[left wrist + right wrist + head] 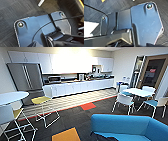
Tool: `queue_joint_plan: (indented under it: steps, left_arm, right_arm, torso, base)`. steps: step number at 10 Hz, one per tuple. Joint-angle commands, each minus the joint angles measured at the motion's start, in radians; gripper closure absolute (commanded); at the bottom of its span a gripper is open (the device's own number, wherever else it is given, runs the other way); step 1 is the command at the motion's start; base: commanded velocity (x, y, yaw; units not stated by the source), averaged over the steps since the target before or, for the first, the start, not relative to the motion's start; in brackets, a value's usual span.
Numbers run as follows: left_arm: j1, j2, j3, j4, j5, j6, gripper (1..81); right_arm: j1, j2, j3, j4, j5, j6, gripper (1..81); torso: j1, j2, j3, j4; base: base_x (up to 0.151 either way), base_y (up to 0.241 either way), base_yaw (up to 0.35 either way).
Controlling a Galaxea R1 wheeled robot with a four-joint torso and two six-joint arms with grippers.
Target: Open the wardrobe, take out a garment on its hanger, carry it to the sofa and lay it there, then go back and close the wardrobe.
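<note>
The bright blue sofa (130, 127) curves across the near right of the head view, its low back towards the room. A dark, limp patch (101, 136) lies on its seat at the picture's lower edge; it looks like the black garment, though its shape is unclear. In the left wrist view the robot's dark plate hangs over grey carpet (15, 11). The right wrist view looks past the same kind of plate at dark carpet (115, 6).
A white round table (11, 97) with yellow-seated wire stools (41, 100) stands at the near left. A white table (138, 92) with white and blue chairs is at the right. Kitchen counter (80, 87) and steel fridge (26, 75) line the far wall. Open carpet lies between.
</note>
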Motion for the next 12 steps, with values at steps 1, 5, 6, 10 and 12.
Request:
queue_joint_plan:
  steps: [1, 5, 6, 10, 12]
  left_arm:
    - [-0.055, -0.004, -0.006, 0.006, 0.034, 0.011, 1.0]
    - [-0.052, -0.001, -0.006, 0.006, 0.034, 0.013, 1.0]
    - [-0.051, 0.001, -0.006, 0.006, 0.035, 0.013, 1.0]
    - [-0.051, -0.001, -0.006, 0.006, 0.035, 0.013, 1.0]
    - [-0.051, -0.001, -0.006, 0.006, 0.035, 0.013, 1.0]
  right_arm:
    - [0.039, 0.006, 0.002, -0.009, -0.047, -0.001, 1.0]
    - [0.038, 0.004, 0.002, -0.007, -0.047, -0.001, 1.0]
    - [0.038, 0.004, -0.001, -0.009, -0.047, -0.001, 1.0]
    - [0.038, 0.004, -0.001, -0.009, -0.047, -0.001, 1.0]
    - [0.038, 0.004, -0.002, -0.009, -0.047, -0.001, 1.0]
  torso:
    - [0.001, 0.0, 0.0, 0.0]
    - [0.001, 0.0, 0.0, 0.0]
    - [0.001, 0.0, 0.0, 0.0]
    - [0.001, 0.0, 0.0, 0.0]
    - [0.001, 0.0, 0.0, 0.0]
  base:
    - [0.0, 0.0, 0.234]
    - [0.0, 0.0, 0.234]
    - [0.0, 0.0, 0.234]
    - [0.0, 0.0, 0.234]
    - [0.0, 0.0, 0.234]
